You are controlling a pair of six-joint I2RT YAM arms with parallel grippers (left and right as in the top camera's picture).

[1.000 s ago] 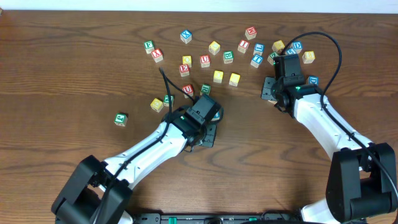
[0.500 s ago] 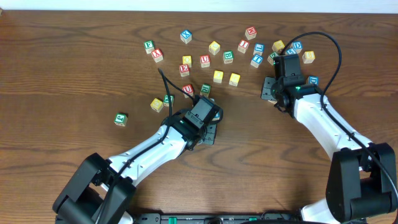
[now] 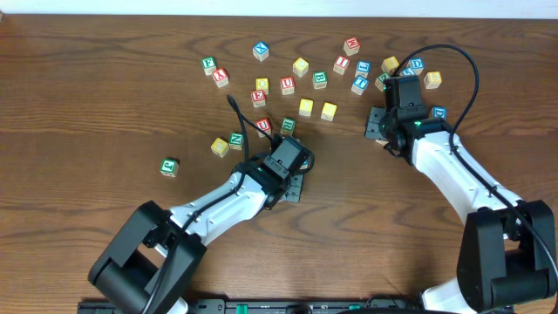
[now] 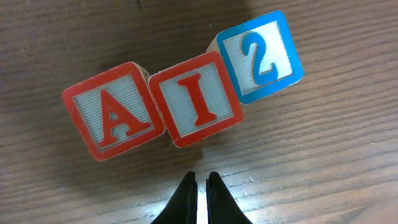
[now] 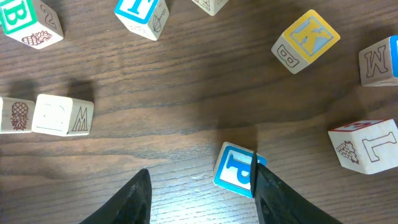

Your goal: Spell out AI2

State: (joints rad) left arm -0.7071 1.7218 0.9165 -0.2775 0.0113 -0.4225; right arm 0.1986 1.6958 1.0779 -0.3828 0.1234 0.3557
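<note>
In the left wrist view three blocks lie in a touching row on the wooden table: a red A block [image 4: 113, 112], a red I block [image 4: 196, 99] and a blue 2 block [image 4: 260, 56], which sits slightly higher and tilted. My left gripper [image 4: 199, 178] is shut and empty, just in front of the I block without touching it. My right gripper [image 5: 199, 177] is open and empty above the table. A blue P block [image 5: 235, 167] lies at its right finger, partly covered by it. In the overhead view the row is hidden under the left wrist.
Several loose letter blocks are scattered across the back of the table [image 3: 301, 66]. A green block [image 3: 170, 166] lies alone at the left. Near my right gripper lie a yellow K block [image 5: 306, 40], a red L block [image 5: 367, 146] and a pale M block [image 5: 62, 115].
The left arm has shifted slightly, and a green block beside the yellow one now shows clearly. The right arm has not moved.
</note>
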